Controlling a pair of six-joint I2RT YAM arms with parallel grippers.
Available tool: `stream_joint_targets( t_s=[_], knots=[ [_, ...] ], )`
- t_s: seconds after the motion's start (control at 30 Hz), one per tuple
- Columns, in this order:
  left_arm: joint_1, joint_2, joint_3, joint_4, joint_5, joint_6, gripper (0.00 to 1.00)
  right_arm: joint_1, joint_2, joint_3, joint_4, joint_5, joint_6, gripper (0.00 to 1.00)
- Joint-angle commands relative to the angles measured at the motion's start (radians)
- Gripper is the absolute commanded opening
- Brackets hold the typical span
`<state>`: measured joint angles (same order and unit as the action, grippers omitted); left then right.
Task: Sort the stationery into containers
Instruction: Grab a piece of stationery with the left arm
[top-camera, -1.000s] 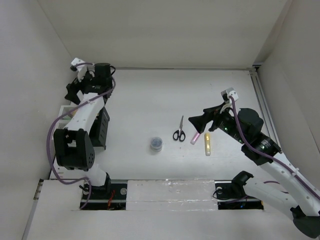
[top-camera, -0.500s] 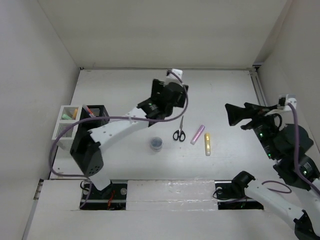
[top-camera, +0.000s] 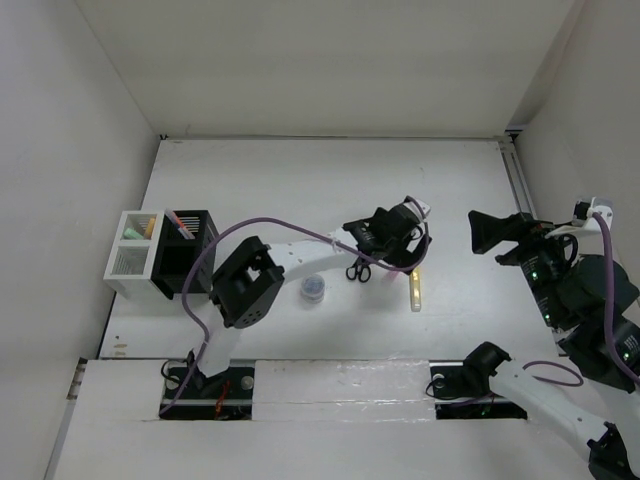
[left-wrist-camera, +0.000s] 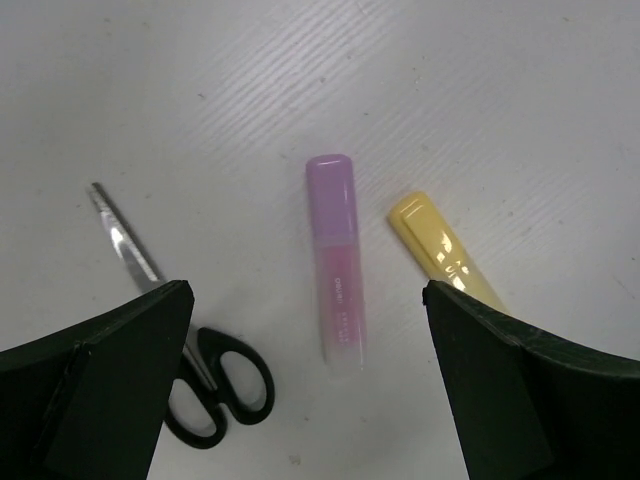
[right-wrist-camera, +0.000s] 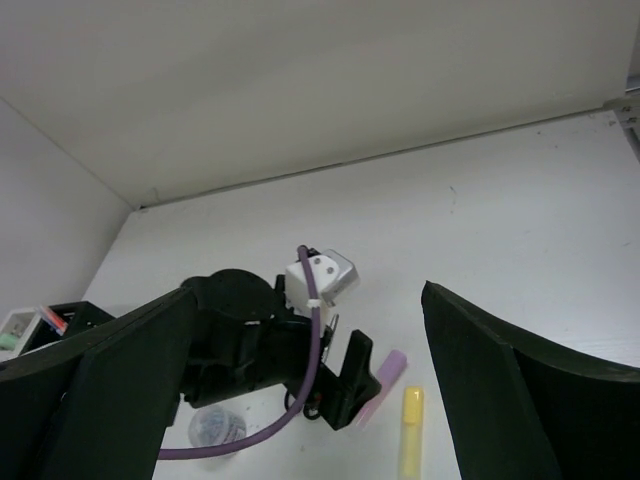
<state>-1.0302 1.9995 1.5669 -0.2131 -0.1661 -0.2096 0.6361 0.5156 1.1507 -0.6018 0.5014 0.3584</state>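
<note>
Nearest to the arm bases lie the yellow highlighter (top-camera: 414, 288) and the small round tub (top-camera: 313, 288), apart from each other on the table (top-camera: 250, 180); nothing touches either of them.

Just beyond them the left gripper (left-wrist-camera: 306, 290) hovers with its fingers spread fully wide and nothing held between them. The pink highlighter (left-wrist-camera: 335, 270) lies flat on the table directly under the gap; the scissors (top-camera: 357, 271) are on one side of it and the yellow highlighter on the other, and neither touches it.

I judge the pink highlighter to be the next thing to take. It looks like light, stiff plastic, not fragile, with a smooth barrel that is probably a little slippery. The best hold seems to be across the middle of the barrel, one finger on each long side; a grip near the rounded cap may let it tip or slide out. In the wrist view its long sides face the fingers, so the angle looks suitable. The space to both neighbours seems enough for the fingers to come down.

The right gripper (top-camera: 475, 232) hangs raised at the right side, also wide open and empty.

At the left edge of the table the two containers stand side by side. The black pen holder (top-camera: 190, 262) has one reddish pen leaning in it. The white organiser (top-camera: 128, 264) shows something green and something orange in its far compartment; what is in the near compartment I cannot tell.
</note>
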Motion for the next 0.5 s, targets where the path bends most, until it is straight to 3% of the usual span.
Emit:
stream_joint_targets(
  t_s=[0.0, 0.47],
  knots=[
    [0.009, 0.047, 0.096, -0.061, 0.095, -0.003, 1.00, -0.004, 0.000, 0.009, 0.000, -0.007, -0.013, 1.00],
    [0.009, 0.099, 0.111, -0.101, 0.120, -0.002, 0.95, -0.004, 0.037, -0.043, 0.062, -0.075, -0.022, 1.00]
  ],
)
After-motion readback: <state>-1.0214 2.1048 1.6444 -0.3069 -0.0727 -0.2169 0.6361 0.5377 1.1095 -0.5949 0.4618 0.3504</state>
